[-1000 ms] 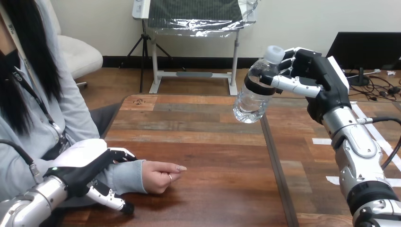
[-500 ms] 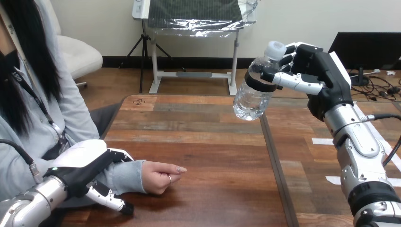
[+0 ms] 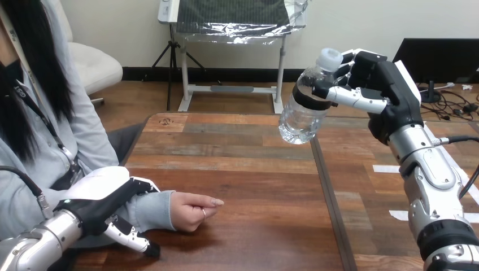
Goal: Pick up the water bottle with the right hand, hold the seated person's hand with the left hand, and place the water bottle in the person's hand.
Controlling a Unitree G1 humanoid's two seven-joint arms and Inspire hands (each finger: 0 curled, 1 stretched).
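Note:
A clear plastic water bottle (image 3: pixel 301 116) with a white cap hangs tilted in the air above the table's far right part. My right hand (image 3: pixel 379 84) is shut on its upper half, fingers and thumb wrapped round it. At the near left, the person's hand (image 3: pixel 192 210) rests on the wooden table (image 3: pixel 254 175) as a loose fist, one finger pointing right. My left hand (image 3: pixel 100 195) sits on the person's grey-sleeved wrist, with fingers curled over the top and the thumb along the near side.
A seam (image 3: pixel 327 197) runs front to back through the table, under the bottle. White tape marks (image 3: pixel 387 168) lie on the right tabletop. The person sits at the left edge.
My right hand has carried the bottle slightly to the right and up. The left hand and the person's hand have hardly moved.

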